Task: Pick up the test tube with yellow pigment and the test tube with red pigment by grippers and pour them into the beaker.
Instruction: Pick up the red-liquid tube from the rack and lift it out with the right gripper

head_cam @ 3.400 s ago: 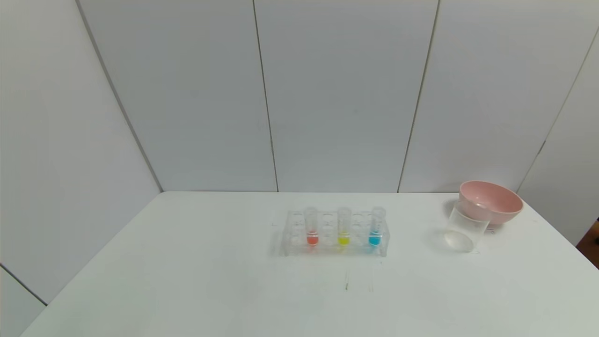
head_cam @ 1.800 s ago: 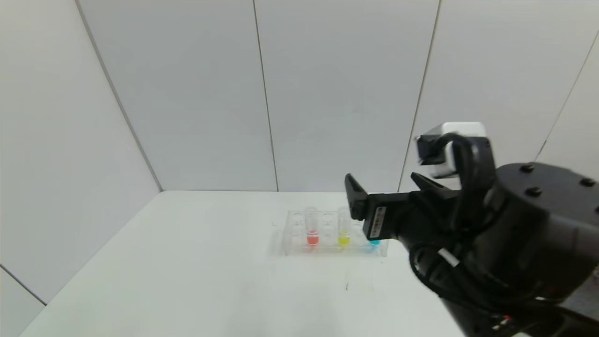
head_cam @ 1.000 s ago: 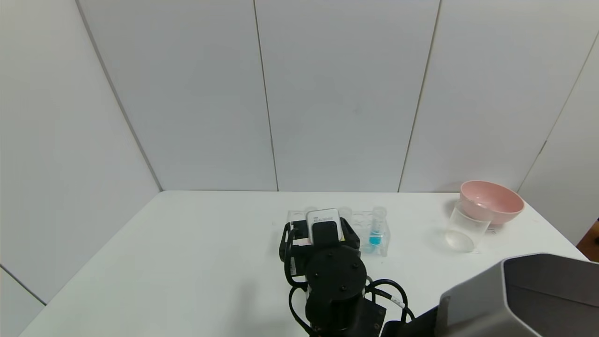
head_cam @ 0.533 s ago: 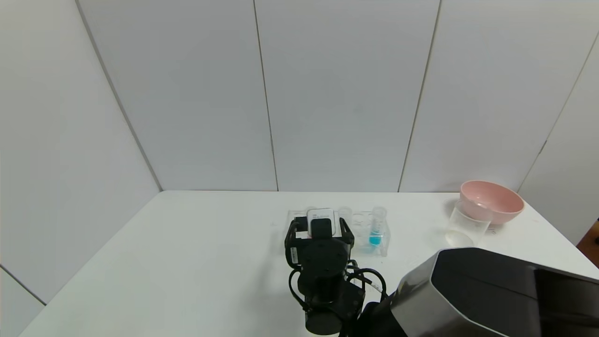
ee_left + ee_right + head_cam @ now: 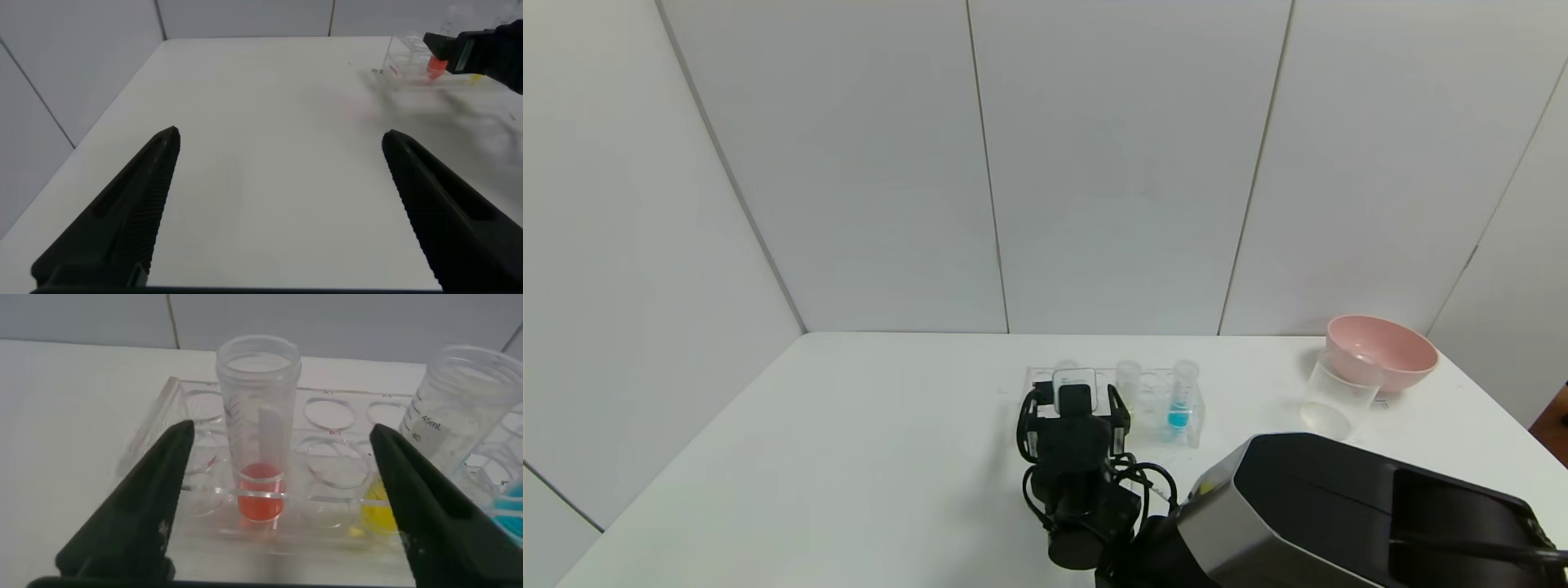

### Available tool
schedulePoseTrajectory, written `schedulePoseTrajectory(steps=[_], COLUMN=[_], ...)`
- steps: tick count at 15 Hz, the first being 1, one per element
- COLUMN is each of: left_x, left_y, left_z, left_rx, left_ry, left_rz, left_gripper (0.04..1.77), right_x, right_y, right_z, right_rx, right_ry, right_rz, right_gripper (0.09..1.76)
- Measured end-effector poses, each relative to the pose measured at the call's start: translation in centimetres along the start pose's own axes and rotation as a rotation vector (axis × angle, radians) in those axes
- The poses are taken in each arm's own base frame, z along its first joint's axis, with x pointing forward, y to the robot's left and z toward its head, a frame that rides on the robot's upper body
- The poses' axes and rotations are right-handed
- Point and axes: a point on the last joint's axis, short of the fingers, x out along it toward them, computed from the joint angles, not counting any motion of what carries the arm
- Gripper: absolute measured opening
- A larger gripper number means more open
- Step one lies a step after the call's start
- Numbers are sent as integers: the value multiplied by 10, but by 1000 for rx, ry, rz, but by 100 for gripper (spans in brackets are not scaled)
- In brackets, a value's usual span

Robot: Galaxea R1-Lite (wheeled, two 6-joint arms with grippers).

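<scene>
The step in hand appears to be the reach for the first tube. The right arm's black pointed-finger tool (image 5: 274, 514) stands open at the clear many-holed plastic rack (image 5: 1147, 404), one finger on each side of the slim clear round-bottomed test tube with red pigment (image 5: 258, 433), touching neither side of it in the right wrist view. That tube stands upright in its rack hole, the orange-red liquid low in its bottom. The slim clear test tube with yellow pigment (image 5: 458, 416) stands upright a hole or so along, and a clear tube with blue liquid (image 5: 1179, 398) stands further toward the robot's right.

The next move calls for closing squarely on the red tube's upper wall, then a straight lift so it clears the hole without dragging the rack.

The clear straight-walled plastic beaker (image 5: 1335, 394) stands well to the right, just beside a pink round bowl (image 5: 1380, 351) near the white counter's (image 5: 849, 457) right edge; bare counter lies between rack and beaker. The left arm's black tool (image 5: 282, 212) hangs open over bare counter, well apart from the rack.
</scene>
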Motion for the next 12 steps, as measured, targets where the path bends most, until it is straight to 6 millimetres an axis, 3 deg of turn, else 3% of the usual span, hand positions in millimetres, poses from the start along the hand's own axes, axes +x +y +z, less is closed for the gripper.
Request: schedulePoseTrajectory(steps=[3,6,7,12], left_x=[0,0,0,0], left_y=[0,0,0,0], left_z=[0,0,0,0], left_rx=[0,0,0,0], left_ry=[0,0,0,0], left_rz=[0,0,0,0], left_gripper=[176,176,176,176], right_x=[3,6,7,11], right_y=[2,4,5,6], right_z=[0,3,4,4], right_rx=[8,19,23,29], right_ry=[4,-6,-9,-15], right_rz=[12,16,18,12], right_gripper=[108,77,50,50])
